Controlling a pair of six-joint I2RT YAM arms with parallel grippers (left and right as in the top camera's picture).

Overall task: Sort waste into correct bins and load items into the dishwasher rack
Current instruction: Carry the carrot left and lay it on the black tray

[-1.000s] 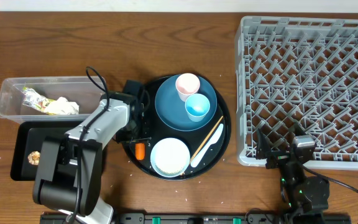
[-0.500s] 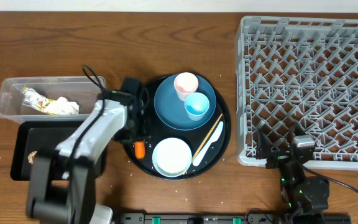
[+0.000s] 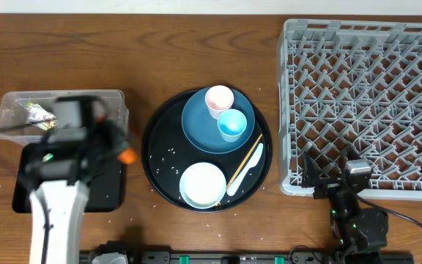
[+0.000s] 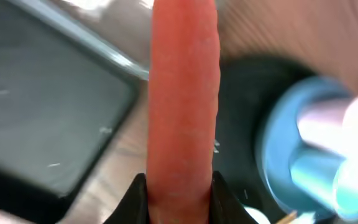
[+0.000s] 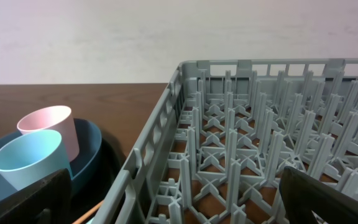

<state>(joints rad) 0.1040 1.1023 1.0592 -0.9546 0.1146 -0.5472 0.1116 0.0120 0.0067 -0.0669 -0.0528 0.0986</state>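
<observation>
At the left of the overhead view, a snack wrapper is noted in the clear tub. The carrot is clamped in the left gripper, between the flat black tray and the round tray. A pink cup and a blue cup stand on the blue plate. At lower right, the right gripper is spread wide and empty at the rack.

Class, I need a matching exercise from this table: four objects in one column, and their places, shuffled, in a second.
Objects
1 carrot
2 pink cup
3 white bowl
4 snack wrapper

Places
A in the clear tub
B on the round black tray
C gripped by the left gripper
D on the dark-blue plate

Pairs: 1-C, 2-D, 3-B, 4-A
</observation>
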